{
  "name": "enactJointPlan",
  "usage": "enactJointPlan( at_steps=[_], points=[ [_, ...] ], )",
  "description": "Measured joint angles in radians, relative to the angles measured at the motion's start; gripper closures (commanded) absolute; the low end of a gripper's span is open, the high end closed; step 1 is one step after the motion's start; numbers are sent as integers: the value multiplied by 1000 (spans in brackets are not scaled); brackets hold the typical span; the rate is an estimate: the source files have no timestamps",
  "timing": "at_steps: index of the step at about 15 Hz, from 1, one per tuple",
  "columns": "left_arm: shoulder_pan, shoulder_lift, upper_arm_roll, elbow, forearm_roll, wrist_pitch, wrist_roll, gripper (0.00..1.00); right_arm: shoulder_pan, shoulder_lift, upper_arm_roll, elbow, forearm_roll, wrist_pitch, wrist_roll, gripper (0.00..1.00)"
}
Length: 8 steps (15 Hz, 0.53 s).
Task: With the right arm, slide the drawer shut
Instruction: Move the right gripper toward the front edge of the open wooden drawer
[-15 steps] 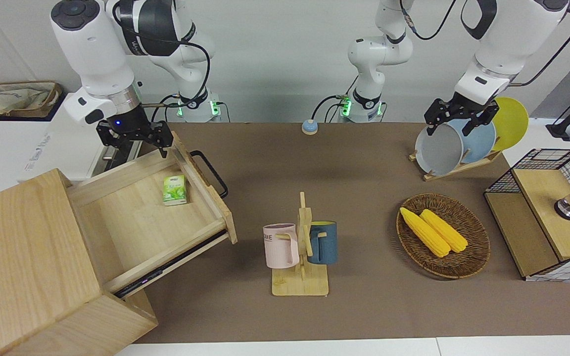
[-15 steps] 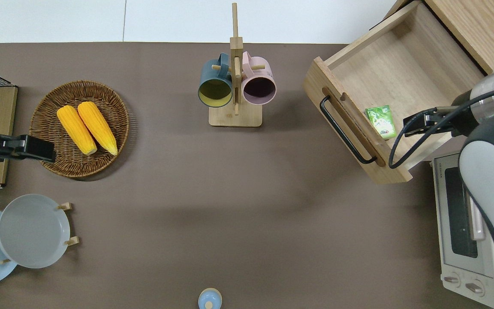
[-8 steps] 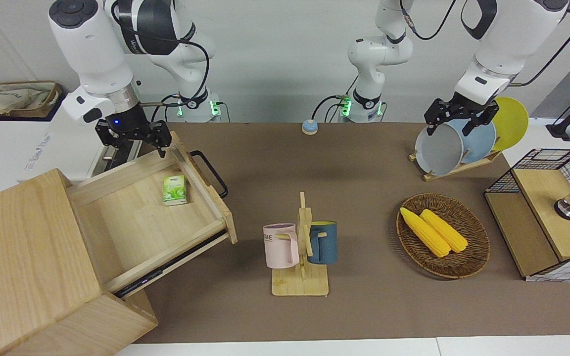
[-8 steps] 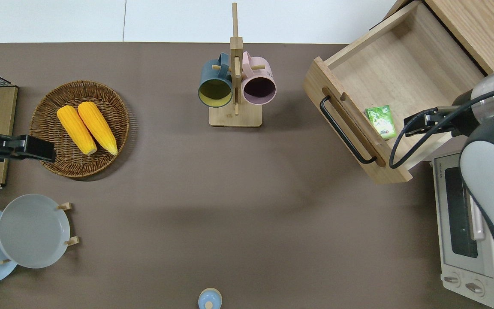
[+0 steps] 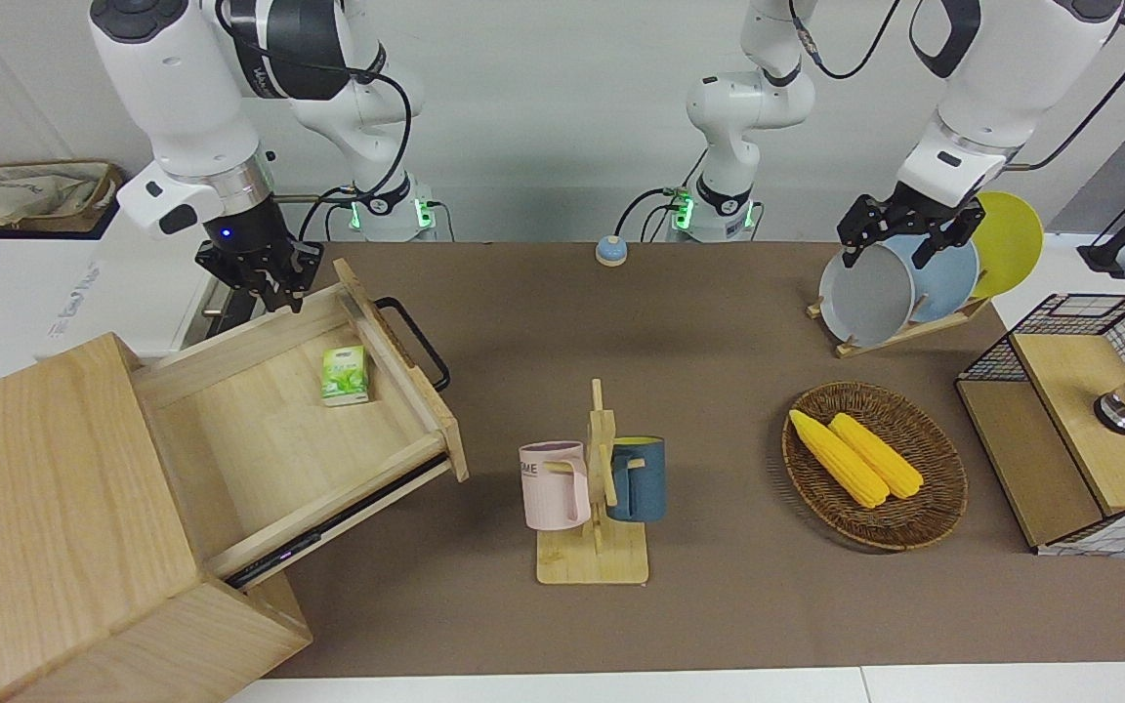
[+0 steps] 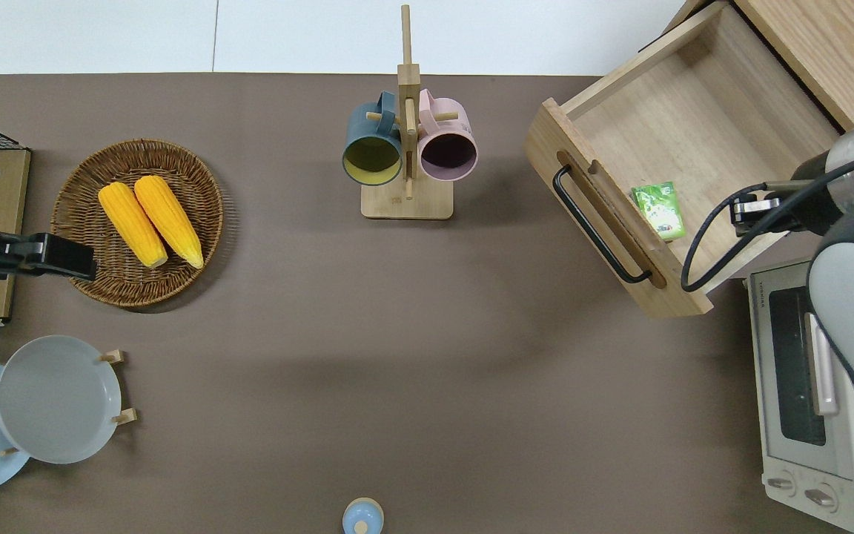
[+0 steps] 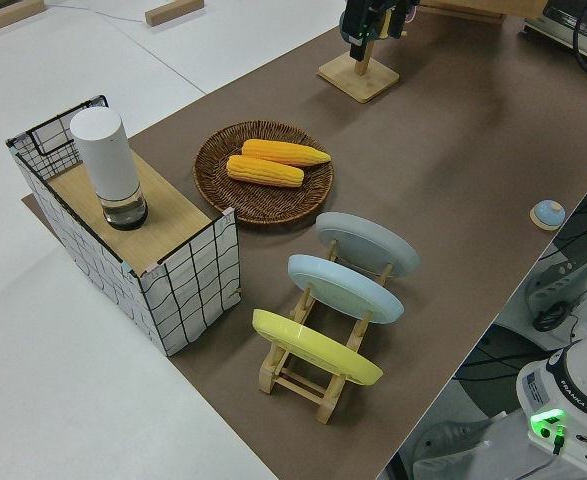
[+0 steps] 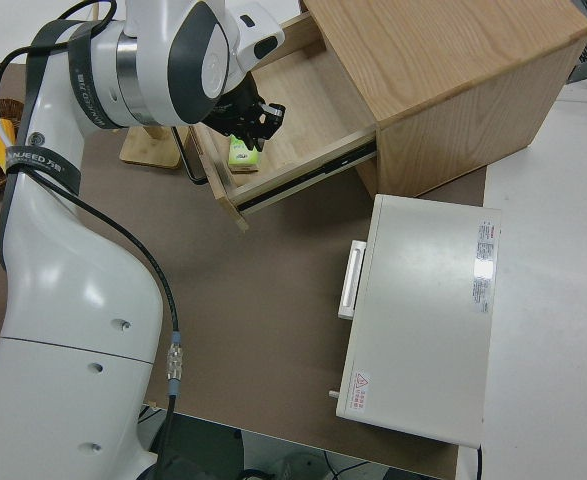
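Note:
The light-wood drawer (image 5: 270, 449) stands pulled far out of the pale cabinet (image 5: 45, 508). Its black loop handle (image 5: 416, 342) faces the middle of the table. A small green packet (image 5: 344, 375) lies in it near the front panel. In the overhead view my right gripper (image 6: 753, 215) is over the inside of the drawer (image 6: 694, 119), by the side wall nearer to the robots and beside the packet (image 6: 659, 211). In the front view the right gripper (image 5: 268, 288) hangs nearly closed and empty, clear of the wood. It also shows in the right side view (image 8: 255, 122). The left arm is parked.
A white toaster oven (image 6: 805, 386) stands beside the drawer, nearer to the robots. A mug rack (image 5: 597, 498) with two mugs is mid-table. A basket of corn (image 5: 875, 467), a plate rack (image 5: 904, 283) and a wire-mesh box (image 5: 1080, 430) are toward the left arm's end.
My right gripper has nearly closed. The drawer and packet have not moved.

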Motion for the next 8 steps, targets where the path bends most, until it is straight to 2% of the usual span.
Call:
enactJointPlan(
  at_steps=[4,8],
  points=[
    [0,0,0,0,0,0,0,7,1,-2,3,4,2,-14,0,1000],
    [0,0,0,0,0,0,0,7,4,-22,13,38,7,-89,0,1000]
  ],
)
